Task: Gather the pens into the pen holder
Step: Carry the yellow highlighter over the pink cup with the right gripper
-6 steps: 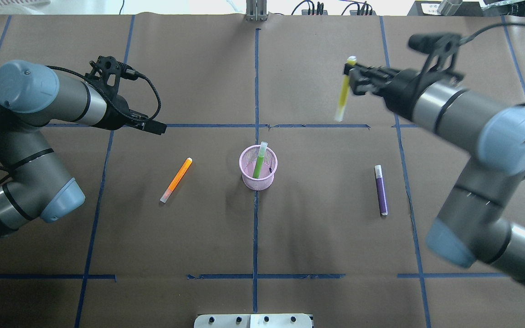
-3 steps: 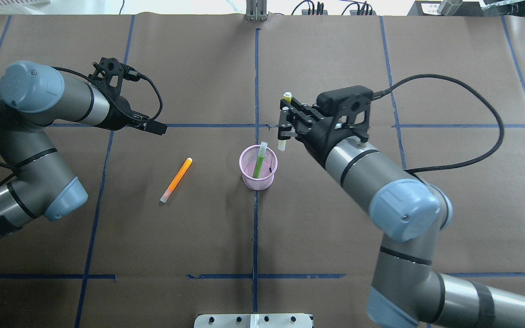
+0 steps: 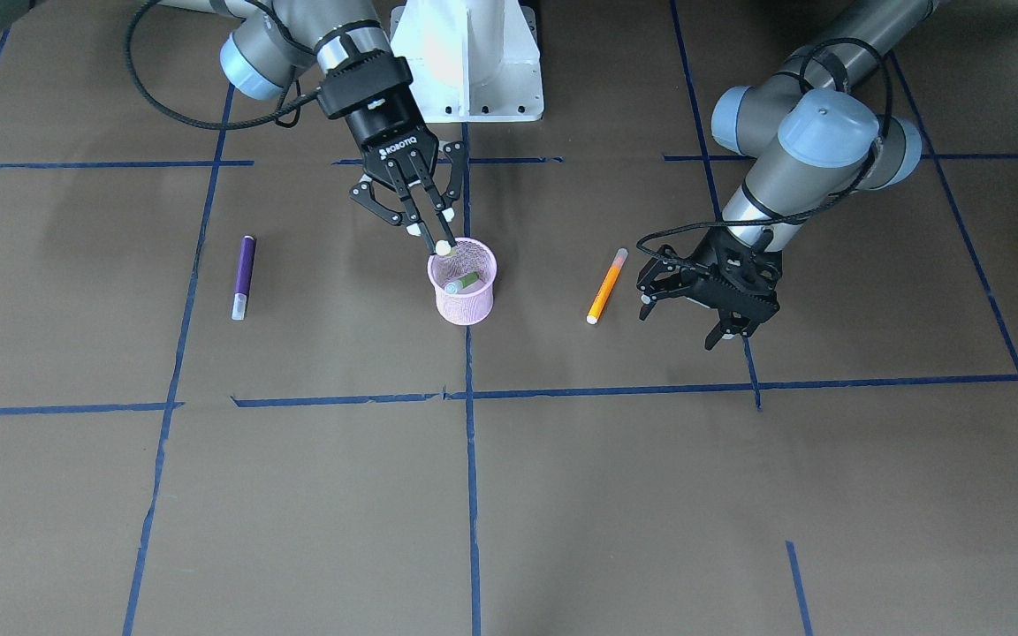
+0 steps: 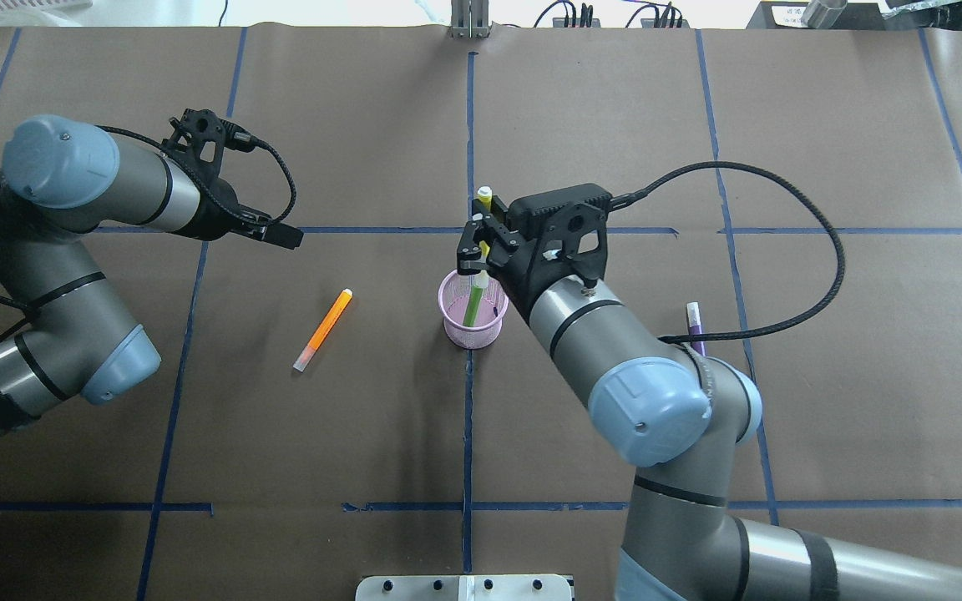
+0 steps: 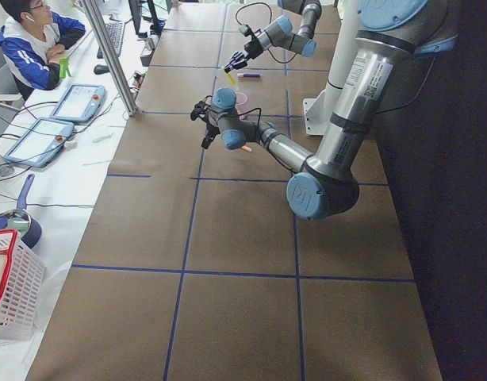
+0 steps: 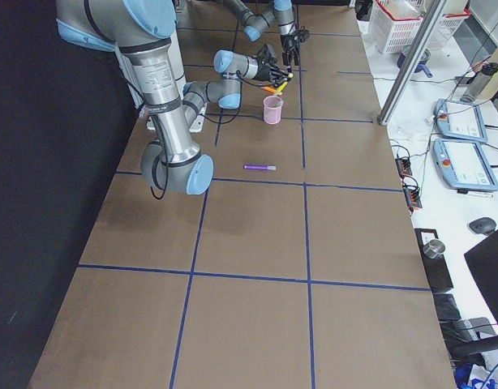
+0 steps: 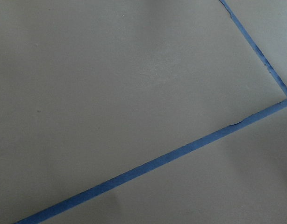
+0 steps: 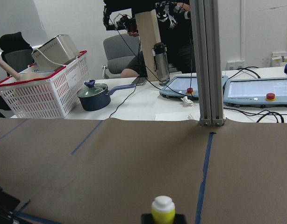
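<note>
The cup (image 4: 456, 330) stands mid-table with a green pen (image 4: 473, 307) leaning in it; above its rim the right gripper (image 4: 483, 249) is closed on an upright yellow pen (image 4: 485, 199), whose cap the wrist view shows before a basket (image 8: 45, 91) and pot (image 8: 94, 95). The front view shows the purple pen (image 3: 244, 276) whole, half hidden overhead by the right arm (image 4: 615, 351), and beside the orange pen (image 3: 606, 284) the left gripper (image 3: 679, 320), jaws wide and empty, over brown paper (image 4: 615, 100) taped blue
</note>
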